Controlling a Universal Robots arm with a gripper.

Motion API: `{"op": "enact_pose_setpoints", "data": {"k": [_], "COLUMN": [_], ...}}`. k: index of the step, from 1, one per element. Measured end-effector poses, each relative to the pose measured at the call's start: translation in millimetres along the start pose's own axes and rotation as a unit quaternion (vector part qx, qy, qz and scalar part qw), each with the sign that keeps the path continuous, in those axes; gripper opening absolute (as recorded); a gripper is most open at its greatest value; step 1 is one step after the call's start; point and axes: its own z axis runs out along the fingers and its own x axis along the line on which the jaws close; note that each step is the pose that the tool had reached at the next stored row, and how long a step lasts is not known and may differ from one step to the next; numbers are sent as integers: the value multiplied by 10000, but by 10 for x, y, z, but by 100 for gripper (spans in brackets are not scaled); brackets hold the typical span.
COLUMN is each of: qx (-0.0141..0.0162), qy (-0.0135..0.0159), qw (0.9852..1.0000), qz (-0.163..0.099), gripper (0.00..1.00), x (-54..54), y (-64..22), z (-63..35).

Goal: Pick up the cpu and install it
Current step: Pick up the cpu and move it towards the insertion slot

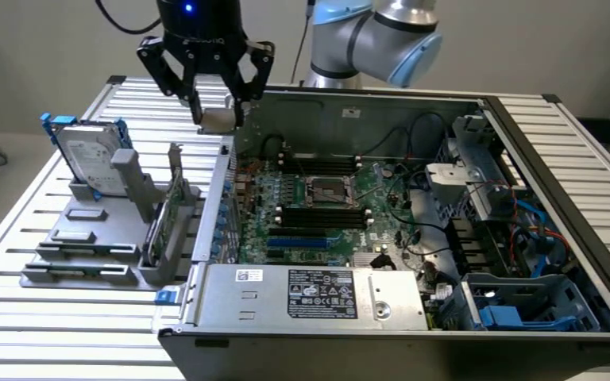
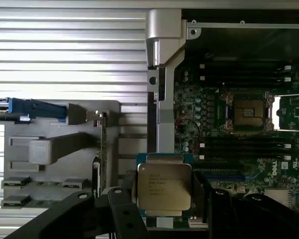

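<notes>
The cpu [image 1: 217, 120], a small flat square chip with a dull silver top, hangs in the air over the open computer case's wall on the exterior view's left. My gripper [image 1: 218, 117] is shut on it, one black finger on each side. In the wrist view the cpu [image 2: 164, 186] shows its printed metal lid between the two dark fingers [image 2: 123, 201] of the gripper [image 2: 164, 199]. The dark metal-framed socket [image 1: 326, 189] lies open in the middle of the green motherboard, to the exterior view's right of and lower than the chip. It is the same socket [image 2: 248, 113] that the wrist view shows.
A silver hard drive with blue brackets [image 1: 85, 155] stands in a grey fixture [image 1: 83, 238] on the slatted table, beside a card upright in a slot [image 1: 162, 226]. Inside the case [image 1: 559, 159] are memory slots, cables and a power supply [image 1: 316, 294].
</notes>
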Motion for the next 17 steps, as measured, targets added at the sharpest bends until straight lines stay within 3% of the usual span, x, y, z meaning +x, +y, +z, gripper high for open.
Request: {"op": "enact_pose_setpoints", "data": {"k": [4,17], "qx": [-30,-30], "qy": [0,0], "qw": [10000,10000], "qz": [0,0], "gripper": [55,55], "x": [-185,-775], "y": [1,14], "z": [-1,61]}}
